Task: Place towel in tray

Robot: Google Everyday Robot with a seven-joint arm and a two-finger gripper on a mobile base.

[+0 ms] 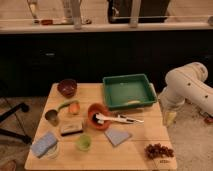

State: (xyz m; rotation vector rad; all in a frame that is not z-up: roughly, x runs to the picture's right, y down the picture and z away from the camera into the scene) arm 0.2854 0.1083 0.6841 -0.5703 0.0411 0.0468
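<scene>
Now my jaws hang right of the tray [125, 92], apart or together I cannot tell; the towel [117, 136] lies before it.

The gripper [170, 118] is hanging beside the table's [147, 132] right edge. A spoon [120, 119] is lying between towel [117, 136] and tray [107, 93], with open wood stretching right of it.

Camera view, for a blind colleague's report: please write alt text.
A grey-blue towel lies flat on a wooden table, in front of the green tray. The robot's end effector hangs beside the table's right edge, away from both.
</scene>
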